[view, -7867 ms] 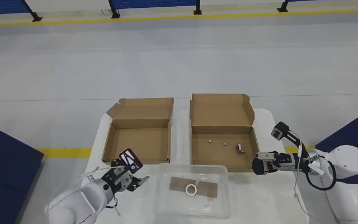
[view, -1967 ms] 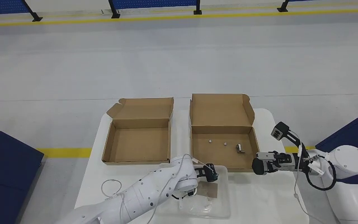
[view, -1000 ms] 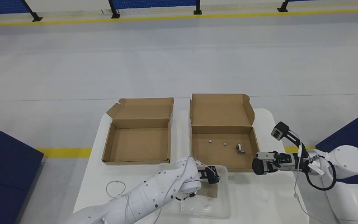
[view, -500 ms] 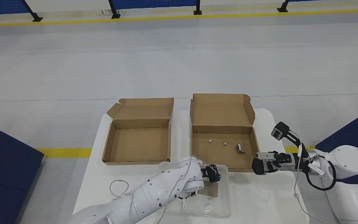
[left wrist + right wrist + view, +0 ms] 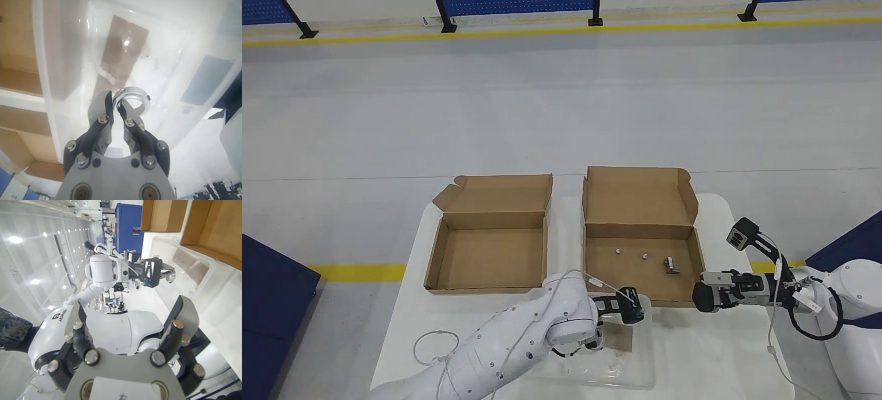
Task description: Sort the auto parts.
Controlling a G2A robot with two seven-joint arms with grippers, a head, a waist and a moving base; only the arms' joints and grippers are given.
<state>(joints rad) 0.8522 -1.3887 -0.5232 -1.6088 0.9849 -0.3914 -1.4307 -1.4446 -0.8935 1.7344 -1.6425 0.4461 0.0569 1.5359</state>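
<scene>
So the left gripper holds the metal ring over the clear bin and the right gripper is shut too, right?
No: the right gripper is open, jaws wide apart and empty, as the right wrist view shows. The left gripper does hold the metal ring over the clear bin.

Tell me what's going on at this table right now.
The robot is sorting parts. Its left end effector is shut on a metal ring, pinching the ring's wall, above a clear plastic bin. The right end effector is open at the table's right side, holding nothing. Behind the bin, the right cardboard box holds a few small parts.
</scene>
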